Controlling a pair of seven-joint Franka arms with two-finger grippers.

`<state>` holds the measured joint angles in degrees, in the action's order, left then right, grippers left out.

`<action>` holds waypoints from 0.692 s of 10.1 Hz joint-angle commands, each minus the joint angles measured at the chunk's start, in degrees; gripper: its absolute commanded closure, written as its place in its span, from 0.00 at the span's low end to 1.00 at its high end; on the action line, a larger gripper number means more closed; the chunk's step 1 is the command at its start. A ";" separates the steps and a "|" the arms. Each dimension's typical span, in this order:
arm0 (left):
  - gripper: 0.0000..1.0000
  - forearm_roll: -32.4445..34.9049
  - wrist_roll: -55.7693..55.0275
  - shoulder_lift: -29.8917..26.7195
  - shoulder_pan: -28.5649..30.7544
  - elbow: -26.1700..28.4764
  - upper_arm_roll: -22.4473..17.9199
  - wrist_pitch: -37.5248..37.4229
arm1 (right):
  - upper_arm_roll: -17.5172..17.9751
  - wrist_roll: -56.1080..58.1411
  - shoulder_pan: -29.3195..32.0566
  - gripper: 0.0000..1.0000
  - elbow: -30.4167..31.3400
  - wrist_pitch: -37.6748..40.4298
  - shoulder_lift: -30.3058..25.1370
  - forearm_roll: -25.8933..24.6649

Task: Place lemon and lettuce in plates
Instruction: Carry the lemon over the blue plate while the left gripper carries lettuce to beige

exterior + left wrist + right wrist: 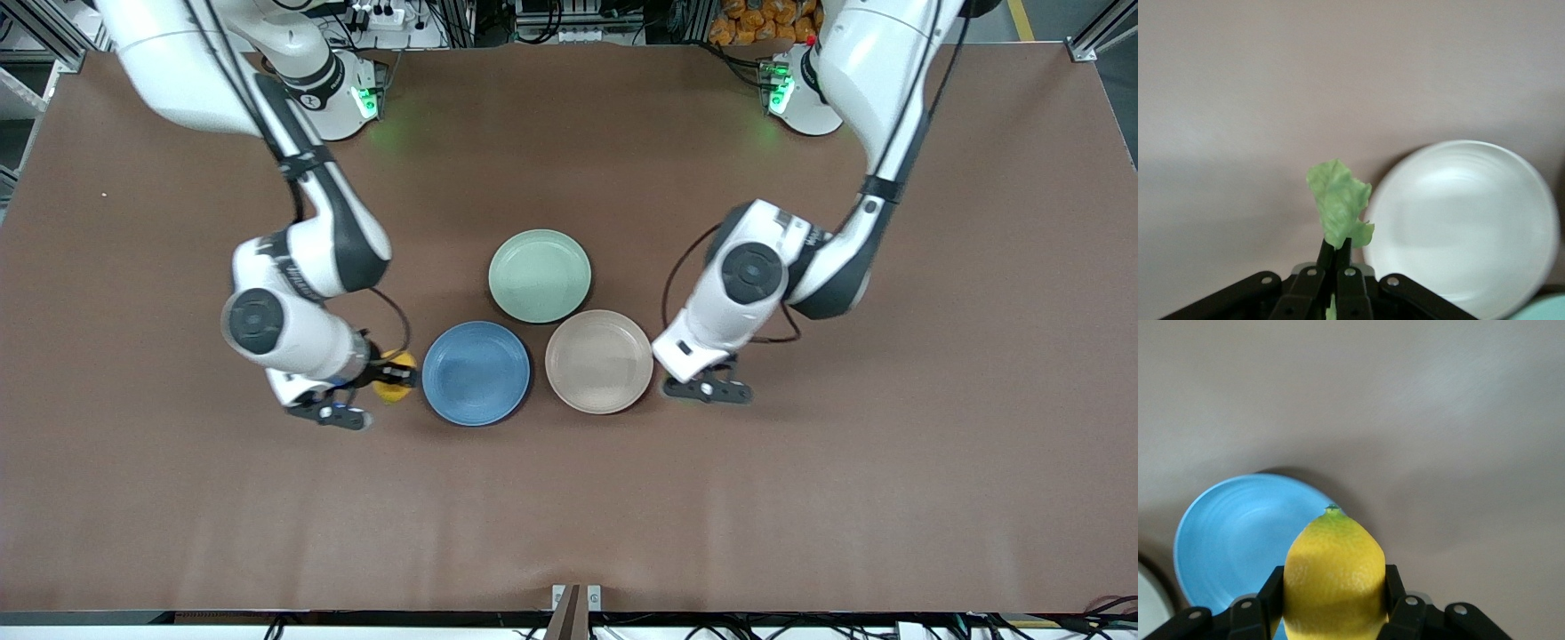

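Observation:
My right gripper is shut on the yellow lemon and holds it well above the table, beside the blue plate on the side toward the right arm's end. In the right wrist view the lemon sits between the fingers, with the blue plate close by. My left gripper is well above the table beside the beige-pink plate, toward the left arm's end. The left wrist view shows it shut on a crinkled green lettuce piece next to that plate. The lettuce is hidden in the front view. Both plates are empty.
A pale green plate lies empty, farther from the front camera than the other two plates and touching close to both. The brown table stretches wide around the plates.

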<state>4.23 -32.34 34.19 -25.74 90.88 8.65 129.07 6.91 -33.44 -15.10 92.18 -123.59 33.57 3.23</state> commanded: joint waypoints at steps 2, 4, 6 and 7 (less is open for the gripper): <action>1.00 1.22 -10.36 6.23 -5.11 -4.56 -0.83 0.48 | -0.32 -4.62 -4.66 1.00 -6.22 0.28 7.55 0.37; 0.72 1.30 -10.37 7.47 -5.11 -4.57 -1.01 0.57 | -0.23 -9.69 -6.25 1.00 -6.31 -0.51 9.48 0.37; 0.00 1.57 -9.94 7.04 -5.03 -4.57 -1.18 0.57 | -0.32 -9.19 -6.34 0.57 -6.22 -1.30 10.10 0.37; 0.00 2.00 -9.93 5.99 -4.94 -4.65 -1.36 0.48 | -0.32 -9.10 -6.34 0.28 -6.31 -1.91 10.28 0.20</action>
<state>4.35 -41.37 41.32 -30.57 87.06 7.60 129.98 6.81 -41.75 -21.23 87.69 -125.38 42.84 3.24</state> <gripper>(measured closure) 0.577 0.366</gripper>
